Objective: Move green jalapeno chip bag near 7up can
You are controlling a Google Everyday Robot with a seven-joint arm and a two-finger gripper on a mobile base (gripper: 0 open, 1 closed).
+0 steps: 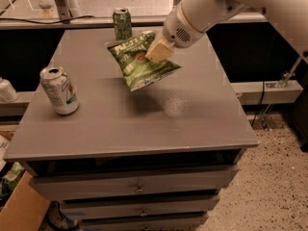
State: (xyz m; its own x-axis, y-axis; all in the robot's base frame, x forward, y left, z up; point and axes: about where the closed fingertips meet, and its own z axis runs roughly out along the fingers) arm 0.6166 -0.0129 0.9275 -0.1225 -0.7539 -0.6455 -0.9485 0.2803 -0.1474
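Observation:
The green jalapeno chip bag (141, 61) hangs tilted in the air above the middle of the grey table (192, 124), its shadow on the top below it. My gripper (158, 52) comes in from the upper right and is shut on the bag's upper right part. The 7up can (59, 90), silver-white with green lettering, stands upright near the table's left edge, well to the left of and below the bag.
An all-green can (122, 23) stands at the table's back edge, just behind the bag. Drawers (139, 189) front the table below. A cardboard box (21, 211) sits on the floor at the lower left. A white object (6, 90) lies off the table's left side.

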